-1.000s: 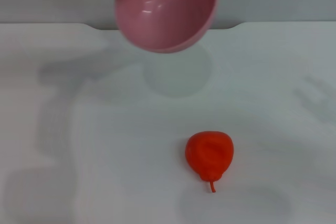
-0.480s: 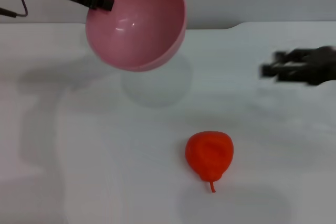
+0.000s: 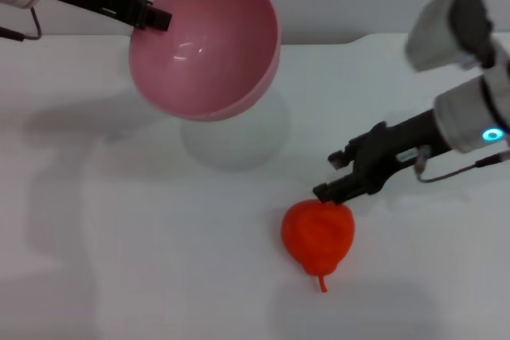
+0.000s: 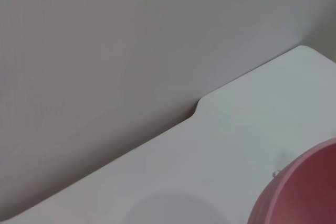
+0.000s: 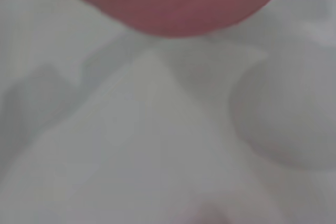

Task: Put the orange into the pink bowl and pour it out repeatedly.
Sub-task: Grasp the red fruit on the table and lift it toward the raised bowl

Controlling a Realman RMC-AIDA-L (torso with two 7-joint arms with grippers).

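Lying nearest on the white counter (image 3: 119,260), the orange (image 3: 318,234) rests free, stem nub toward the camera. Right gripper (image 3: 339,179) hangs just above its far edge, jaws parted and empty, likely lined up to pick the fruit. Farther back, left gripper (image 3: 155,16) pinches the pink bowl (image 3: 205,45) by its rim, held aloft, tilted, empty inside, probably awaiting the fruit. Right wrist view hides the orange; left arm cut off.

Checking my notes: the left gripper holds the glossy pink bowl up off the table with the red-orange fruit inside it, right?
Not quite. The left gripper does hold the glossy pink bowl up, but it is empty. The head view shows the red-orange fruit lying on the white table, the right gripper just above it.
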